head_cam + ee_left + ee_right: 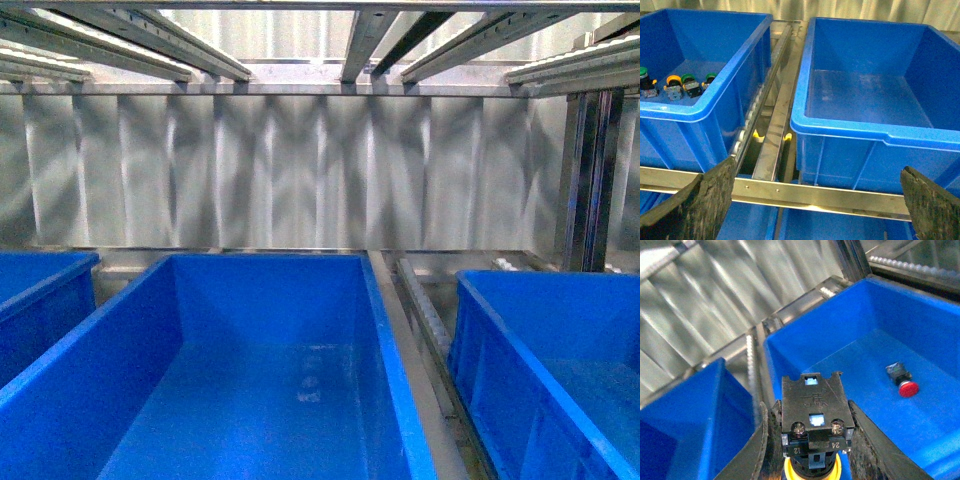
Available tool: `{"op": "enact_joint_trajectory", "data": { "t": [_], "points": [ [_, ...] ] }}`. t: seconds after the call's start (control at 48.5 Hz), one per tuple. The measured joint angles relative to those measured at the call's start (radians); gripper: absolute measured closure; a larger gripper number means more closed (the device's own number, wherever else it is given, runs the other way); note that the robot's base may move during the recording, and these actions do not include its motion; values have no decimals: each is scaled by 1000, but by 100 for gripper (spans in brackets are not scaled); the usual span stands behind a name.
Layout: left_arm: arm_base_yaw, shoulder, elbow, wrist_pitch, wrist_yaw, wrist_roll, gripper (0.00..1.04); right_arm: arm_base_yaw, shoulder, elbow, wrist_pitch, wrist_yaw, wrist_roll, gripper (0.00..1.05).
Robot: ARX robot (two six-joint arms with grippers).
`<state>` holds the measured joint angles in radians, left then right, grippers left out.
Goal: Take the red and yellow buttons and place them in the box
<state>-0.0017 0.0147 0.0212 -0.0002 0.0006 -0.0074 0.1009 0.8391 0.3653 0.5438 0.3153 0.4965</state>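
Note:
My right gripper [810,412] is shut on a yellow button [812,422], its black switch body between the fingers and the yellow cap at the wrist end. It hangs above the near rim of a blue box [920,315] in which a red button [903,382] lies on its side. My left gripper [817,205] is open and empty in front of two blue boxes. The left-hand box [700,107] holds a yellow button [674,84] among green-capped ones [688,80]. The other box [840,127] is empty. Neither gripper shows in the front view.
The front view shows an empty blue box [390,350] in the middle, one at each side, and a metal back wall [300,170]. Roller rails [765,100] run between the boxes. A steel crossbar [815,192] lies just past my left fingers.

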Motion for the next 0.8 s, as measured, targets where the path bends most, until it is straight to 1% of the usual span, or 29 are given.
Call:
{"op": "enact_joint_trajectory", "data": {
  "t": [0.041,0.082,0.165,0.268,0.371,0.494,0.618,0.68,0.721,0.804],
  "points": [
    [0,0,0,0,0,0,8,-59,114,75,-1,-64,-67,78],
    [0,0,0,0,0,0,8,-87,176,115,-2,-94,-89,78],
    [0,0,0,0,0,0,8,-170,407,277,-27,-192,-176,78],
    [0,0,0,0,0,0,8,-229,640,496,-172,-291,-272,78],
    [0,0,0,0,0,0,8,-258,763,644,-275,-309,-343,78],
    [0,0,0,0,0,0,8,-313,961,940,-439,-333,-430,78],
    [0,0,0,0,0,0,8,-344,1139,1231,-655,-337,-515,78],
    [0,0,0,0,0,0,8,-352,1237,1353,-760,-318,-553,78],
    [0,0,0,0,0,0,8,-355,1290,1405,-798,-310,-561,78],
    [0,0,0,0,0,0,8,-355,1355,1439,-806,-303,-564,78]
  ]
}}
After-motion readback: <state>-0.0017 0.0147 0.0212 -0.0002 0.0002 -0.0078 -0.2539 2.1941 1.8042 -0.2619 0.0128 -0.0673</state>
